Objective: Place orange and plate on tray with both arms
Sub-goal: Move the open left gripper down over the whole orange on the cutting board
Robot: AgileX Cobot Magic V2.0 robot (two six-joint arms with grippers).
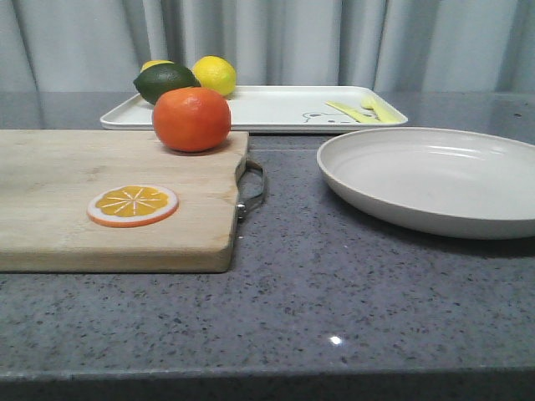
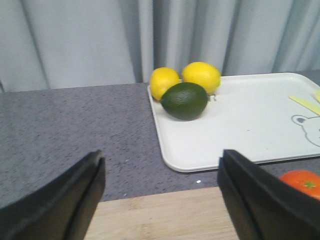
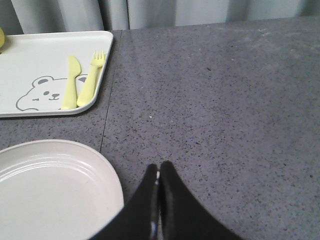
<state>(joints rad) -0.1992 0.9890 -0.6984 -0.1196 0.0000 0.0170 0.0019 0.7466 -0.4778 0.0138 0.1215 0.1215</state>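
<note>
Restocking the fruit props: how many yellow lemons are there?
2. Both round yellow lemons sit side by side at the white rectangular tray's far left corner, behind the dark green lime.

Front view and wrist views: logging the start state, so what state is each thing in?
orange: whole, on the cutting board, ungrasped
plate: upright, empty, on the counter
tray: holds fruit and cutlery
left pincer: open, empty
right pincer: shut, empty
</note>
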